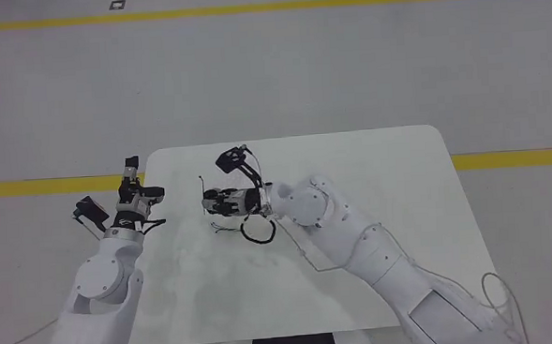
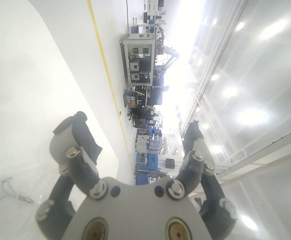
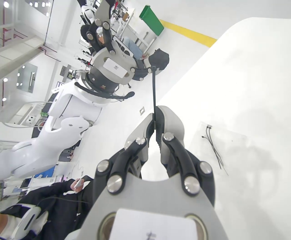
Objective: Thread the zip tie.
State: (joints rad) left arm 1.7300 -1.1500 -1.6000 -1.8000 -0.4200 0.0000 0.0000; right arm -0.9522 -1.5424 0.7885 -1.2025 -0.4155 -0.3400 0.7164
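Top view: the right jaws hover over the tabletop (image 1: 371,195), the left jaws just off its left edge. Left wrist view: the left jaws stand spread. Right wrist view: the right jaws pinch a black zip tie (image 3: 154,91).

a small white label (image 3: 114,67) bearing one dark character sits on the grey plate (image 3: 101,58) behind the left gripper (image 3: 97,18). a larger white label (image 3: 154,227) lies on the base of the right gripper (image 3: 155,122); its dark mark is cut off at the edge and unreadable.
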